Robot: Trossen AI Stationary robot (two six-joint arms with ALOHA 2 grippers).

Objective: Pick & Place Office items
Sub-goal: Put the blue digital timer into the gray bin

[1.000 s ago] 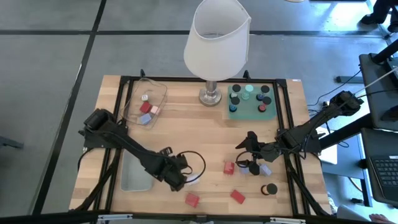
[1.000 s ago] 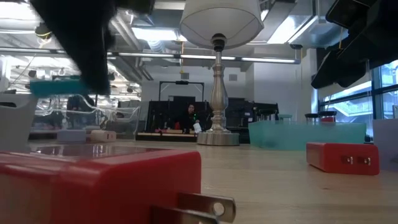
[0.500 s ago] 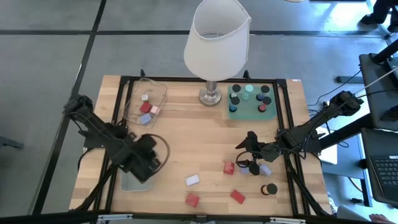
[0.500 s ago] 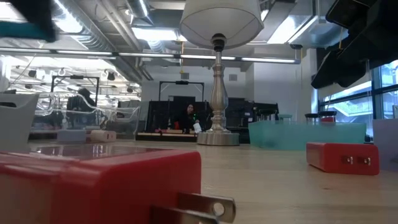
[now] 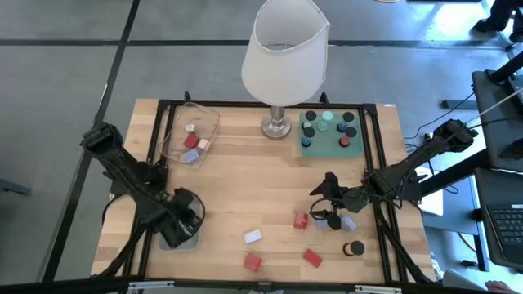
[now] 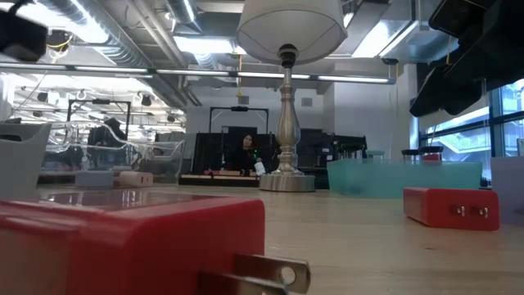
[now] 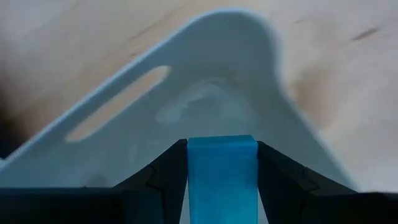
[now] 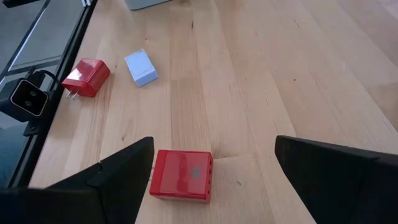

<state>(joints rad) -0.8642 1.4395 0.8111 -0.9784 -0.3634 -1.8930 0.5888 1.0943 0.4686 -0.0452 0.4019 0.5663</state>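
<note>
My left gripper (image 5: 185, 222) hangs over the grey-blue bin (image 5: 169, 238) at the table's near left, shut on a teal block (image 7: 222, 168). My right gripper (image 5: 327, 216) is open, low over the table's right half. In the right wrist view a red block (image 8: 180, 175) lies flat on the wood between its spread fingers, close to one of them. A lavender block (image 5: 349, 222) lies just right of that gripper. Two more red blocks (image 5: 252, 262) (image 5: 312, 258), another lavender block (image 5: 252, 236) and a black cap (image 5: 353, 248) lie on the wood near the near edge. My left gripper pinches the teal block (image 7: 222, 155) between its two fingers (image 7: 165, 177), one on each side face. The fingers point down from above. The block is lifted clear, above the bin's floor near a corner with a handle slot (image 7: 118, 102).
The white-shaded lamp (image 5: 285, 57) stands at the far middle. Left of it, a clear tray (image 5: 174, 137) holds several blocks. Right of it, a green bin holds black- and mint-capped items. Bare wood lies at the table's middle. A person sits far behind the table (image 6: 246, 154).
My left gripper has moved from the near middle of the table, beside the lavender block, toward the left edge and now hangs over the bin, carrying the teal block with it. The lavender block stayed where it was. The right arm kept still.
</note>
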